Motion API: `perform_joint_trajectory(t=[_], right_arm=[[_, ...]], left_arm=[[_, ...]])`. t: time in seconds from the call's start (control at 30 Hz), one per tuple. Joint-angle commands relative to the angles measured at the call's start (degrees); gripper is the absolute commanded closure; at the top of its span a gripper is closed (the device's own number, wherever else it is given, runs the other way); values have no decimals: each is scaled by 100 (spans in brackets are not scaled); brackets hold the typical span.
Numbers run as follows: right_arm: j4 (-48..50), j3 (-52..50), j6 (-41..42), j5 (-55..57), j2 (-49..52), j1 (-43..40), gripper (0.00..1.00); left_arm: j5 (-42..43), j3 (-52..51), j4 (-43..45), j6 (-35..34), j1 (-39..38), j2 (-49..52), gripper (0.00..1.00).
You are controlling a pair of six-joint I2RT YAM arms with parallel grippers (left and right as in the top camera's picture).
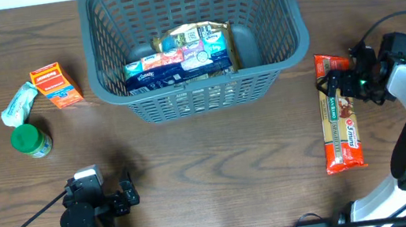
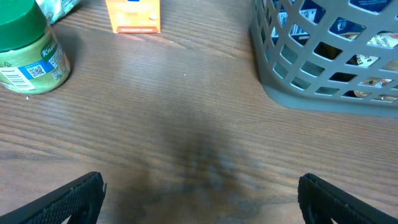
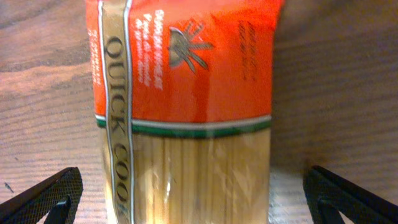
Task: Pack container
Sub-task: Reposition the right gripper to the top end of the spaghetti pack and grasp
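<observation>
1. While the container (image 1: 297, 20) stands at the far middle of the table (image 1: 216, 151) with packets lying on its floor, the overhead view shows the left gripper (image 1: 124, 194) spread wide and empty near the front edge, well apart from it. A jar (image 1: 30, 140), a box (image 1: 56, 85) and a pouch (image 1: 18, 103) lie to the container's left. The right gripper (image 1: 339, 78) hangs over the far end of the pasta (image 1: 340, 126), right of the container.
2. Left wrist view: both fingers (image 2: 74, 199) stand wide over bare wood, holding nothing. The jar (image 2: 28, 53) sits upper left, the box (image 2: 132, 15) beyond it, and the container's corner (image 2: 323, 102) upper right.
3. Right wrist view: the jaws are spread, one finger (image 3: 50, 199) on each side of the pasta (image 3: 186, 106) and clear of it. The pack lies flat on the wood
</observation>
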Motion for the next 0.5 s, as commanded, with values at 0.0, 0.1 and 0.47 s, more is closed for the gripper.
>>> perform_joint_trajectory(t=[0.0,0.1,0.47], right_arm=[[-61,-79,-37,-94,496,151,2],[-70,-79,4,-59,695,219,7],[-267,-79,608,1416,1154,629,17]], left_arm=[[42,-57,22,76,39,-37,1],[42,-57,22,76,39,-37,1],[42,-57,22,76,39,-37,1]])
